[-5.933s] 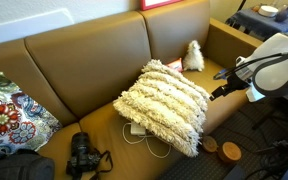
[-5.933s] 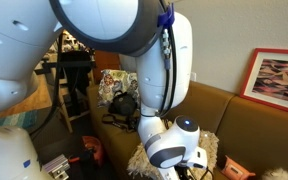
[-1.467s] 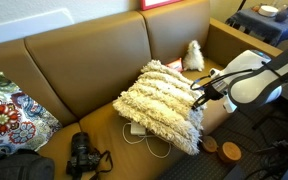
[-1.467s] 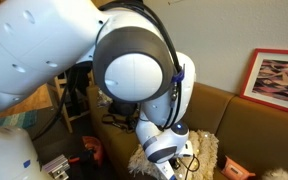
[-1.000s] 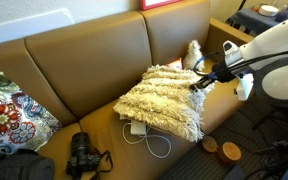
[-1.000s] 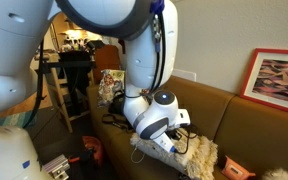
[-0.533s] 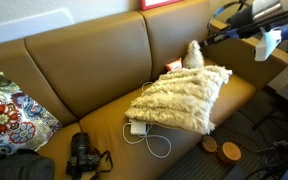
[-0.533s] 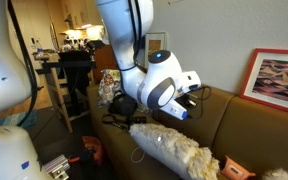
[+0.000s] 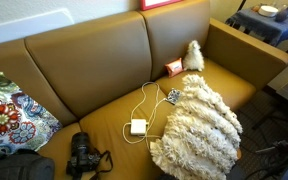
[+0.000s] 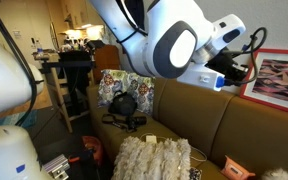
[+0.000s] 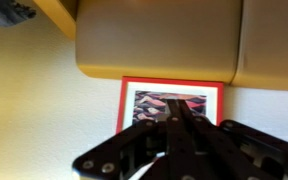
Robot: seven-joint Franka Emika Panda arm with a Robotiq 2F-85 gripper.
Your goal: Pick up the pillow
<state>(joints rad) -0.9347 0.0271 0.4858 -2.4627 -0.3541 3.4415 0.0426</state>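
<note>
The shaggy cream-white pillow (image 9: 197,125) is falling off the brown sofa (image 9: 94,60), at the right front of the seat, with its lower part hanging over the front edge. It also shows low in an exterior view (image 10: 152,160). My gripper (image 10: 250,72) is high above the sofa, well clear of the pillow, beside the framed picture. In the wrist view the gripper (image 11: 177,104) is shut, its fingers pressed together with nothing between them, pointing at the picture on the wall. The arm is out of the exterior view that holds the pillow at the seat's right front.
A black camera (image 9: 82,155) and a floral pillow (image 9: 9,115) lie at the sofa's left end. A white charger with its cable (image 9: 139,126) lies mid-seat. A small white fluffy toy (image 9: 193,56) sits at the back. A red-framed picture (image 10: 284,80) hangs above.
Half a second ago the pillow hung raised below the gripper. Now it has dropped over the seat's front edge, and the arm has risen out of that exterior view.
</note>
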